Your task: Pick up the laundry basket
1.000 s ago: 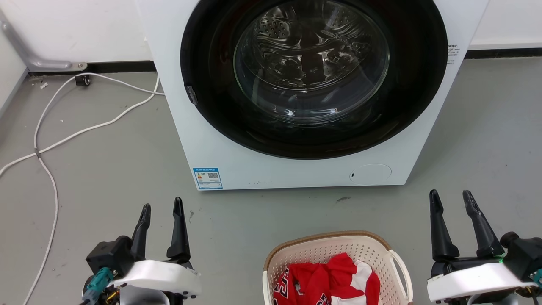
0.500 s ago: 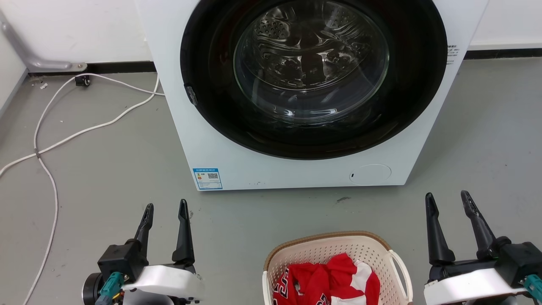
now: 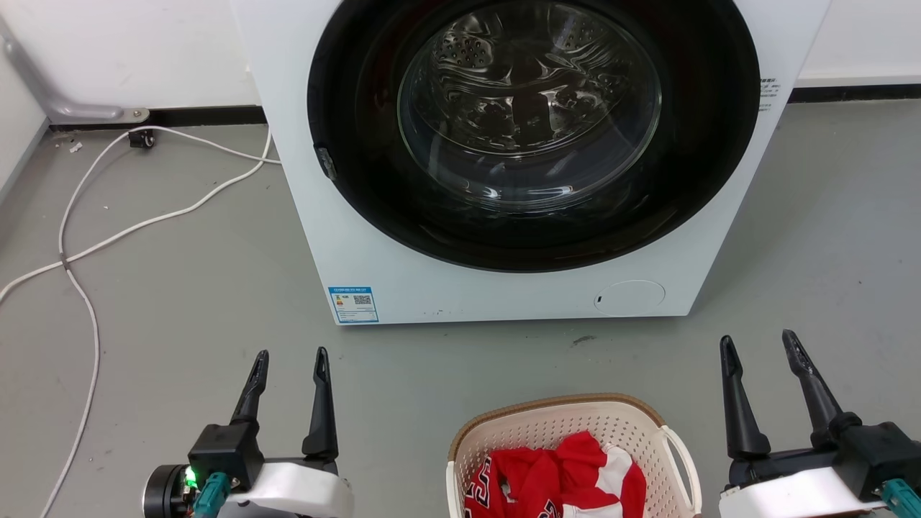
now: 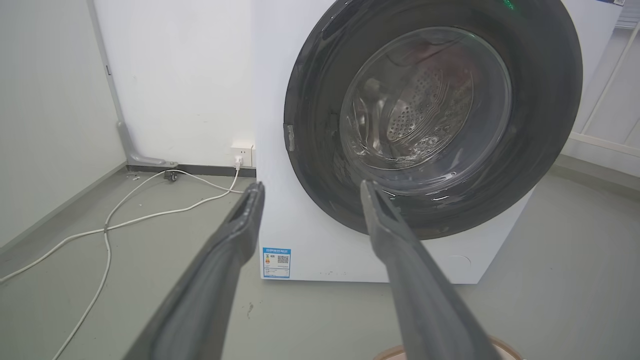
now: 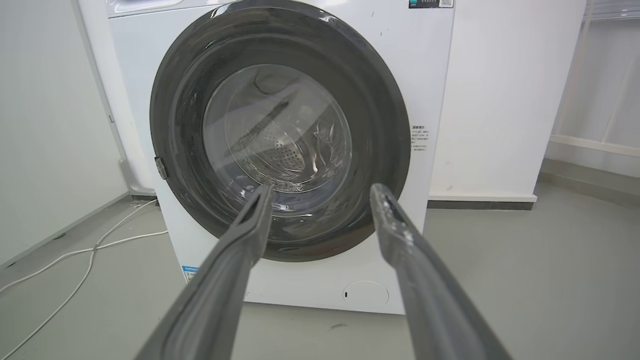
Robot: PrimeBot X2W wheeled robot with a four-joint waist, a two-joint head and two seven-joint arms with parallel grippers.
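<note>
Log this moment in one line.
left claw open, empty | right claw open, empty | laundry basket on floor, ungrasped | red garment inside

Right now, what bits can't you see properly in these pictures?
- Laundry basket: head view, its near half is cut off by the bottom edge.
- Red and white clothes in it: head view, cut off the same way; the print is unreadable.
- Blue sticker on the washing machine: head view, writing too small.
- Drum: head view, shiny reflections hide whether anything lies inside.
</note>
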